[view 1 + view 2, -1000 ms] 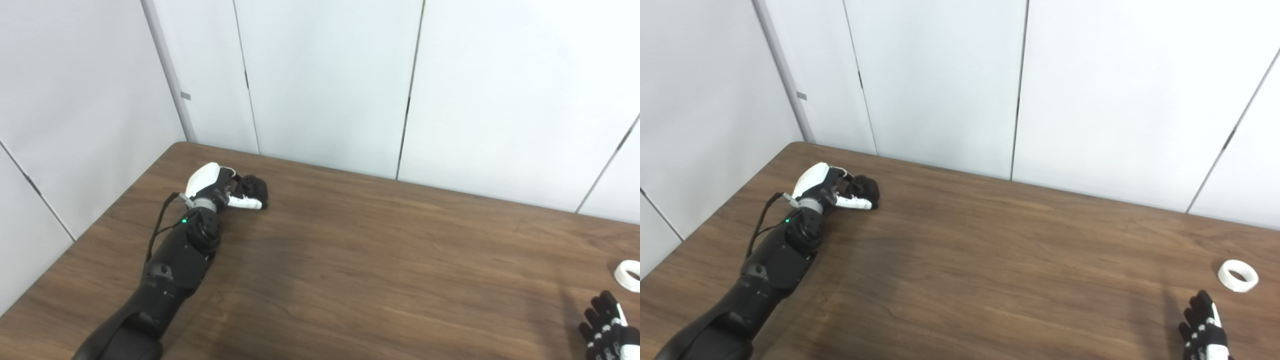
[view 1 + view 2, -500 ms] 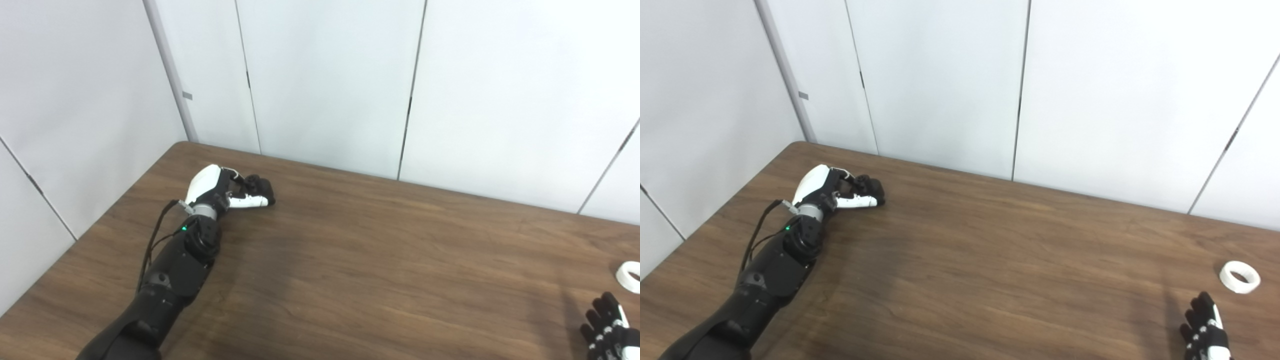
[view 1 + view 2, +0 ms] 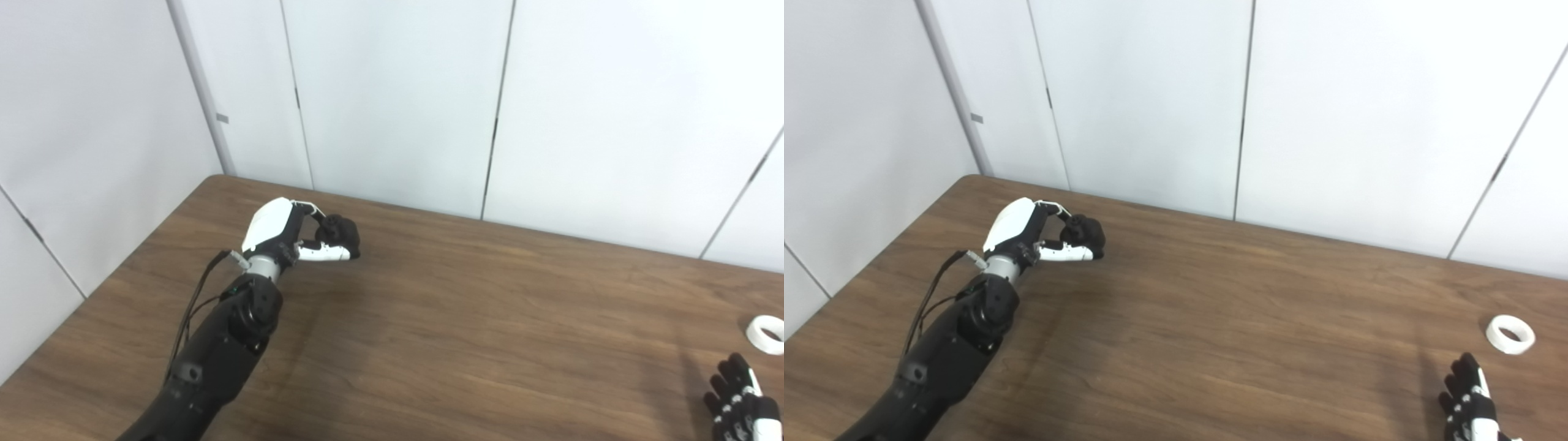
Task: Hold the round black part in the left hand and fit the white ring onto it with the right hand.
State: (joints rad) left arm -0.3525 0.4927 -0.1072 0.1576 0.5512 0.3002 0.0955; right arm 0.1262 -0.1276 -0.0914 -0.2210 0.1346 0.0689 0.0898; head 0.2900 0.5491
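Note:
My left hand point(image 3: 294, 236) is at the far left of the table, its fingers shut around the round black part point(image 3: 340, 233), which it holds a little above the wood. The white ring point(image 3: 1510, 334) lies flat on the table at the far right. My right hand point(image 3: 1470, 401) sits at the bottom right corner, just short of the ring, fingers spread and holding nothing; only its fingers show above the picture's edge.
The brown wooden table point(image 3: 459, 318) fills the lower part of both views. White wall panels point(image 3: 398, 98) stand right behind its far edge and along its left side.
My left hand has lifted the black part off the table and carried it a little to the right. The right hand has barely moved. The camera has shifted slightly.

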